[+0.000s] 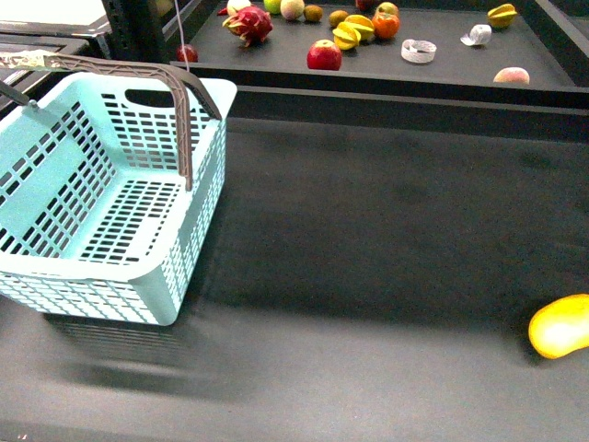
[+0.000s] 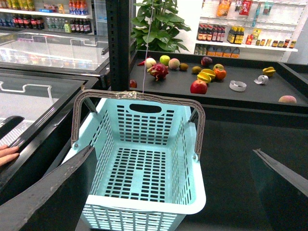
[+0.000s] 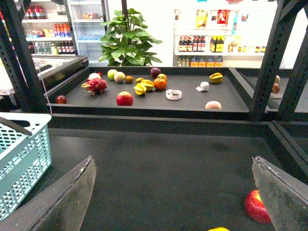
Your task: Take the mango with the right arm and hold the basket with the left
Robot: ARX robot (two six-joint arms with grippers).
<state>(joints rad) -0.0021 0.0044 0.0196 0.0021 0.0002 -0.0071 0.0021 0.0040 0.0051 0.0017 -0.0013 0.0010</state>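
The light-blue basket [image 1: 198, 230] stands empty at the left of the dark table, its grey-brown handles [image 1: 184, 120] raised. The yellow-orange mango [image 1: 561, 325] lies at the table's right edge, cut off by the frame. Neither gripper shows in the front view. In the left wrist view my left gripper [image 2: 173, 149] is open, still short of the basket's near rim [image 2: 144, 202]. In the right wrist view my right gripper [image 3: 172, 161] is open and empty over bare table. Only a yellow sliver of the mango [image 3: 219, 229] shows there, at the frame's edge.
A red apple [image 3: 255, 207] lies beside the mango, half hidden by my right finger. A raised back shelf [image 1: 386, 78] holds a red apple [image 1: 324, 56], a dragon fruit [image 1: 248, 23], star fruits [image 1: 352, 32] and a tape roll [image 1: 419, 50]. A person's hand [image 2: 7, 155] rests at left.
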